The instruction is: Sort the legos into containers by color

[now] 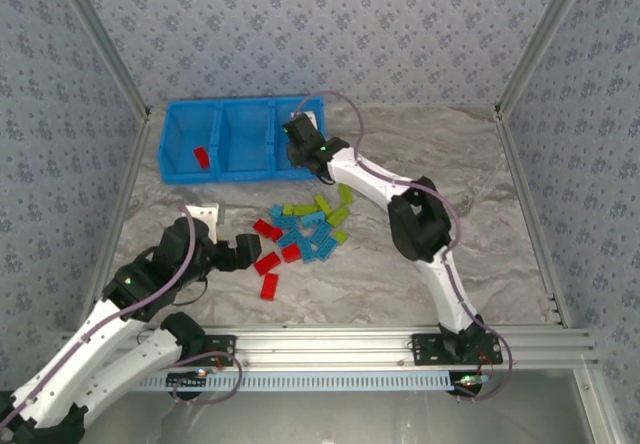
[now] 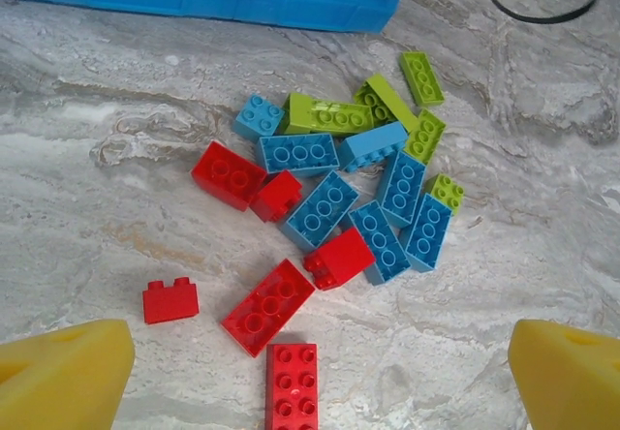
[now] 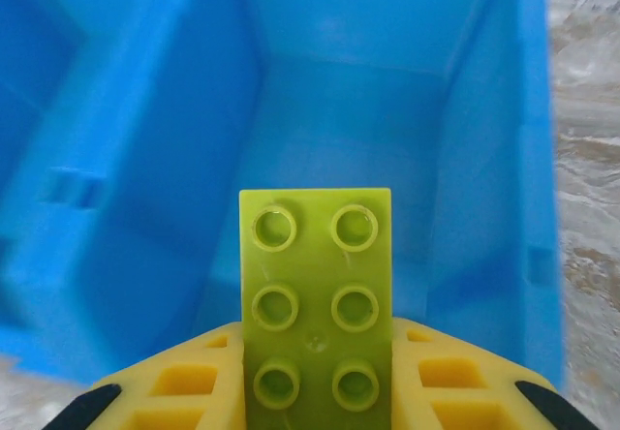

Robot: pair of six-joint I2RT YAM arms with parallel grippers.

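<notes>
Over the right-end bin [image 3: 349,101] of the bright blue plastic tray [image 1: 215,104], right hand [image 1: 300,136] clamps a yellow-green plastic brick [image 3: 315,294]; drop step, release due. Left hand [image 2: 318,372], wide open, empty, overlooks brick pile [image 2: 329,188] at bench centre.

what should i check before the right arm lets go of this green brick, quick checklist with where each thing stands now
1. Green brick held by the right gripper: ok, pinched between both fingers.
2. Brick over the right bin: ok, the bin's floor lies beyond it.
3. That bin free of other colours: ok where the floor shows; behind the brick, cannot tell.
4. Left gripper clear of the drop: ok, it hangs open over the loose bricks, away from the bins.
5. Red brick kept separate: ok, it lies in the left bin.
</notes>
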